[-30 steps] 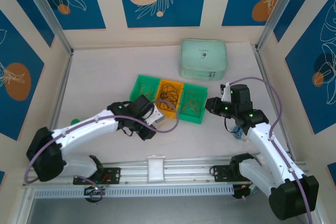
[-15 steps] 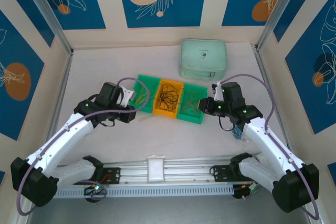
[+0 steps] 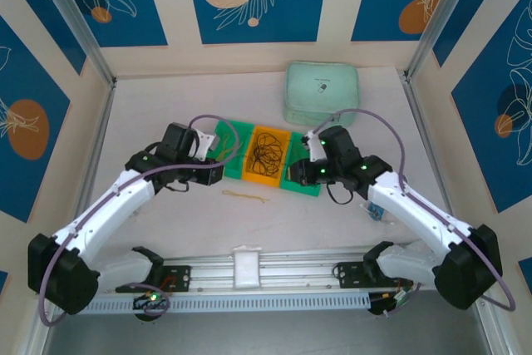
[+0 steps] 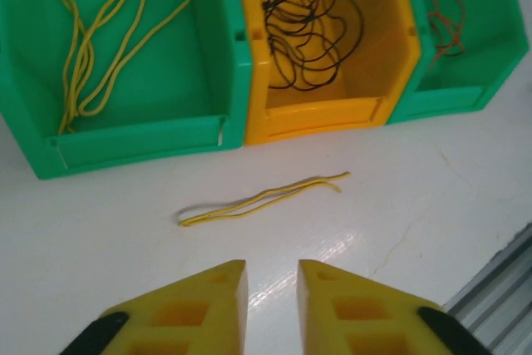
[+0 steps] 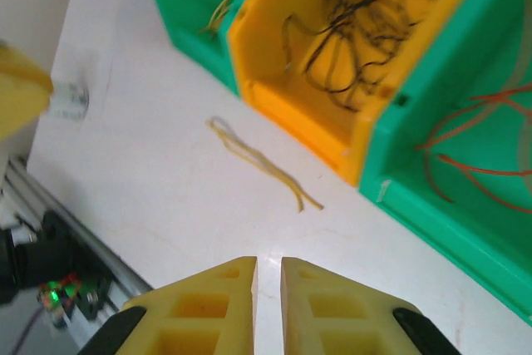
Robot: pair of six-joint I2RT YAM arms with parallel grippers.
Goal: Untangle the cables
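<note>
Lying loose on the table (image 3: 166,239) now: yellow cable (image 4: 262,199), dropped short of the left green bin (image 4: 133,143). Left gripper (image 4: 273,282) parted, empty; right gripper (image 5: 268,276) nearly closed, empty. Needed re-picking, probably.

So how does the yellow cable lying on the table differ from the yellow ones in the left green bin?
The loose yellow cable lies alone on the bare table, stretched nearly straight. The yellow cables in the green bin form several long overlapping loops, contained by the bin's walls. Both look equally thin and yellow.

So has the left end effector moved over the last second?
Yes. In the top view the left end effector has swung away from the table in front of the orange bin, left and back, to the left green bin.
</note>
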